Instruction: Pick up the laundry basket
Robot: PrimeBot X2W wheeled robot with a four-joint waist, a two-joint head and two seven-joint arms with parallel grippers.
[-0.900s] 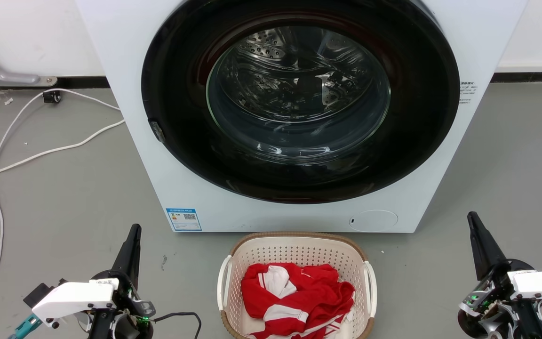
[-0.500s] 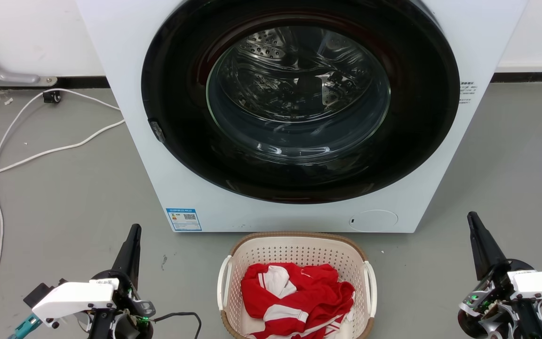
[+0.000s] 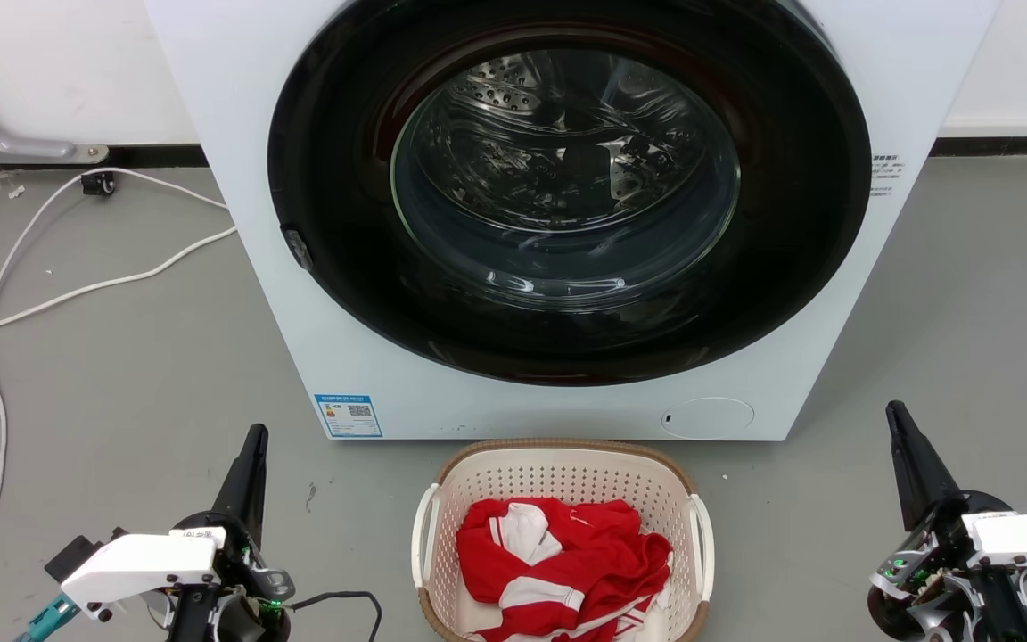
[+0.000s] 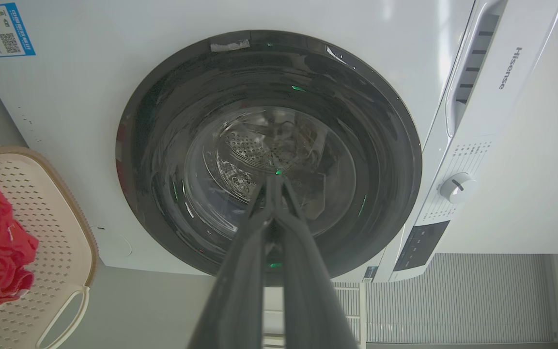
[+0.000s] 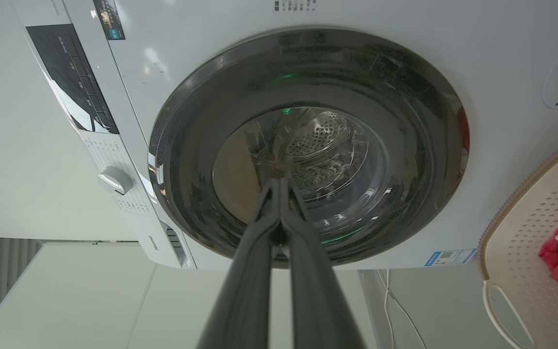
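The laundry basket (image 3: 567,468), cream-white and perforated with a brown rim and white side handles, sits on the grey floor at the bottom centre of the head view, just in front of the washing machine. Red and white clothes (image 3: 558,562) lie in it. My left gripper (image 3: 255,434) is shut and empty, well to the basket's left. My right gripper (image 3: 893,410) is shut and empty, well to its right. The basket (image 4: 61,232) also edges into the left wrist view, and the basket (image 5: 526,232) into the right wrist view, beside each shut gripper (image 4: 274,179) (image 5: 279,183).
A white front-loading washing machine (image 3: 344,357) with a closed dark round door (image 3: 567,187) stands directly behind the basket. White cables (image 3: 77,290) trail over the floor at the left. Bare grey floor lies on both sides of the basket.
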